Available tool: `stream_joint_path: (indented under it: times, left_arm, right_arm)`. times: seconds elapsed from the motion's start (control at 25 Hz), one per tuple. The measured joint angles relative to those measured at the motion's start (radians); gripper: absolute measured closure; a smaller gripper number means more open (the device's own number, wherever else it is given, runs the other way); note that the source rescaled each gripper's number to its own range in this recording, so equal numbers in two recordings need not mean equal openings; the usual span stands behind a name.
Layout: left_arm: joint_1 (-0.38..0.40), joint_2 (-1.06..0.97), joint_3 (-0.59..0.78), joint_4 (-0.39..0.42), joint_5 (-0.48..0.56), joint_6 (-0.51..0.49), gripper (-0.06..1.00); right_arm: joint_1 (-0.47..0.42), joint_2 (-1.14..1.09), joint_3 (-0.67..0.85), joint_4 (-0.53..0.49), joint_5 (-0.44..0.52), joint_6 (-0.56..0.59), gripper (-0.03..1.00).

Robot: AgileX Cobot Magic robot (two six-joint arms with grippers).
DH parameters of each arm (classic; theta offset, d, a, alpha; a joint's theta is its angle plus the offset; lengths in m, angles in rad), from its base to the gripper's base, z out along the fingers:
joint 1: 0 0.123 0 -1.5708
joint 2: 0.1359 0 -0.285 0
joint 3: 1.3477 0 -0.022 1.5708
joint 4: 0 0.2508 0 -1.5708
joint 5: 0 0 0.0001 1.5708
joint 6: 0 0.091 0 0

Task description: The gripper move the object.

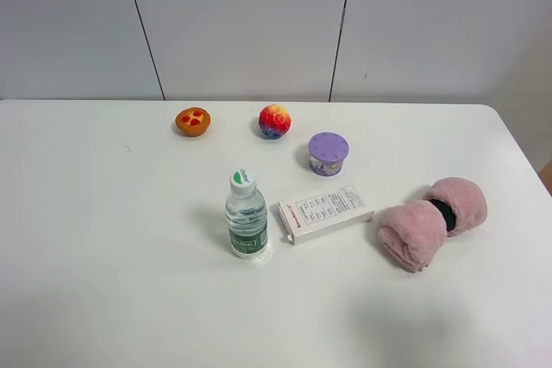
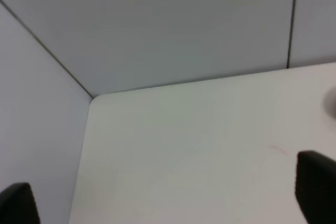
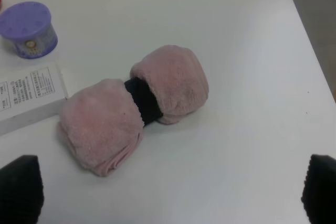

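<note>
You are getting bright, even light from overhead, throwing only soft shadows beside the bottle (image 1: 247,215) and the pink towel (image 1: 431,221). Both wrist views are looking slightly blurred, especially the left.

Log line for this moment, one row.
white box: on table, untouched | left gripper: open, empty | right gripper: open, near pink towel
</note>
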Motion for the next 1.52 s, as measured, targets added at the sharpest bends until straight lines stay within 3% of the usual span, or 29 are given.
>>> stream_joint_path:
  times: [0.28,0.68,1.24,1.52]
  left_arm:
    - [0.000,-0.466,0.308,-0.103,-0.035,0.001,-0.04]
    - [0.000,-0.846,0.584,-0.151,-0.028,0.002,-0.04]
    - [0.000,-1.017,0.639,-0.175,0.230,0.002,-0.05]
    - [0.000,-1.054,0.728,-0.176,0.257,0.003,-0.05]
  right_arm:
    - [0.000,0.000,0.000,0.000,0.000,0.000,-0.03]
    - [0.000,0.000,0.000,0.000,0.000,0.000,-0.03]
    - [0.000,0.000,0.000,0.000,0.000,0.000,-0.03]
    - [0.000,0.000,0.000,0.000,0.000,0.000,-0.03]
